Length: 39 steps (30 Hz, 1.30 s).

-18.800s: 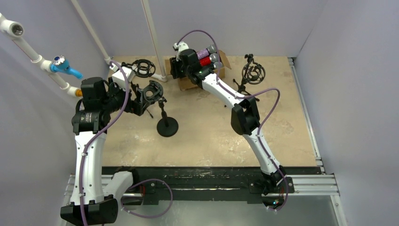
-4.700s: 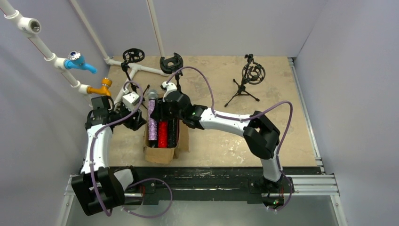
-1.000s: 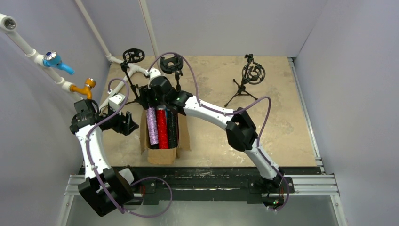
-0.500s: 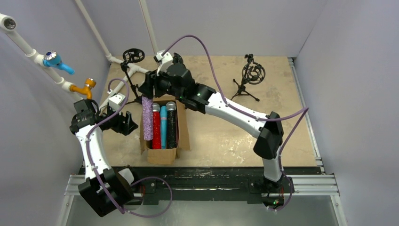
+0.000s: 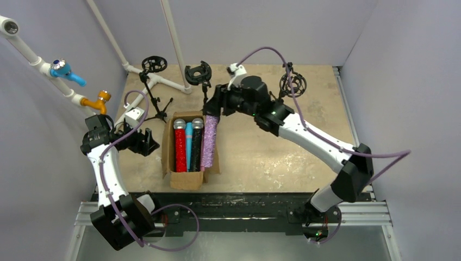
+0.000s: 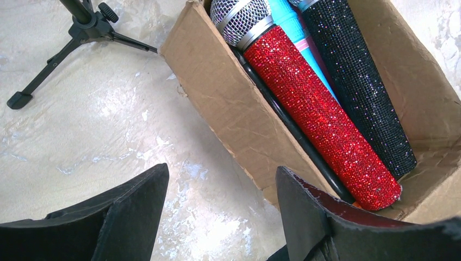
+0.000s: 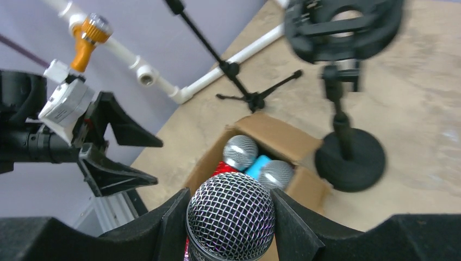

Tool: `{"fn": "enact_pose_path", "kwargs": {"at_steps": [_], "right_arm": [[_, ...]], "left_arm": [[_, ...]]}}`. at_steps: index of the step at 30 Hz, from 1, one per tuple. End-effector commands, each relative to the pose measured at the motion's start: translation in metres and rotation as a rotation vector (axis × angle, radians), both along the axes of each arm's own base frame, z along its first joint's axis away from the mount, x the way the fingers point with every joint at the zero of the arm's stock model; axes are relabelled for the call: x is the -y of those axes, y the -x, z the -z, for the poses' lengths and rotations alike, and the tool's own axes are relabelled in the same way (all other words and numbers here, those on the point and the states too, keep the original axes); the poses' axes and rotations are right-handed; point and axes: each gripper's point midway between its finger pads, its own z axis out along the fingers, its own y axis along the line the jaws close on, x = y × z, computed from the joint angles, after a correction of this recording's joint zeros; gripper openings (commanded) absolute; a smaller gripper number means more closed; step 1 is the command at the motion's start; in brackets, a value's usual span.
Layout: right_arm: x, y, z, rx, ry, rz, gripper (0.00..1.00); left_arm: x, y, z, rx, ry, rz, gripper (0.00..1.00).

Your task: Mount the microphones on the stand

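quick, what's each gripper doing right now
left gripper: open, holding nothing
right gripper: closed on the glittery purple microphone

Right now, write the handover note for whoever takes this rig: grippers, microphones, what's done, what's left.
Right gripper: shut on the glittery purple microphone, held head-up above the right wall of the cardboard box.
Left gripper: open and empty, low beside the box's left wall.
In the box: red microphone, blue microphone, black microphone.
Done: nothing mounted. The round-base stand, left tripod stand and right tripod stand all have empty mounts.
Left: seat the purple one, probably in the nearby round-base stand, then fill the other stands from the box.
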Motion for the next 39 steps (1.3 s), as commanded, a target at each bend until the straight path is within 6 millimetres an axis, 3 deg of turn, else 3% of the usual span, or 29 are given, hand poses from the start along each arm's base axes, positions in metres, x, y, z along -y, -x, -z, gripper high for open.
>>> {"fn": "enact_pose_path", "kwargs": {"at_steps": [1,7,11,16,26,30,31,32,36,39], "right_arm": [[0.049,0.0,-0.034,0.021,-0.085,0.031,0.29],[0.091,-0.008,0.01,-0.037,-0.004,0.121,0.29],[0.103,-0.015,0.045,-0.059,0.067,0.172,0.28],[0.105,-0.03,0.089,-0.096,0.158,0.206,0.28],[0.085,-0.058,0.172,-0.253,0.193,0.28,0.25],[0.072,-0.063,0.193,-0.275,0.207,0.279,0.35],[0.064,-0.065,0.202,-0.278,0.236,0.274,0.47],[0.06,-0.065,0.204,-0.275,0.243,0.272,0.51],[0.056,-0.06,0.219,-0.311,0.27,0.29,0.67],[0.055,-0.059,0.224,-0.33,0.276,0.304,0.73]], "left_arm": [[0.003,-0.006,-0.017,0.048,0.014,0.013,0.72],[0.003,-0.005,-0.016,0.045,0.008,0.01,0.72],[0.004,-0.003,-0.017,0.046,0.008,0.009,0.72],[0.005,-0.002,-0.017,0.041,0.012,0.008,0.72],[0.006,0.0,-0.017,0.033,0.02,0.007,0.72],[0.007,0.001,-0.017,0.033,0.02,0.009,0.72],[0.007,0.001,-0.017,0.032,0.02,0.008,0.72],[0.007,0.001,-0.016,0.031,0.021,0.008,0.72],[0.009,0.002,-0.016,0.027,0.03,0.009,0.72],[0.009,0.003,-0.016,0.024,0.034,0.009,0.72]]}}
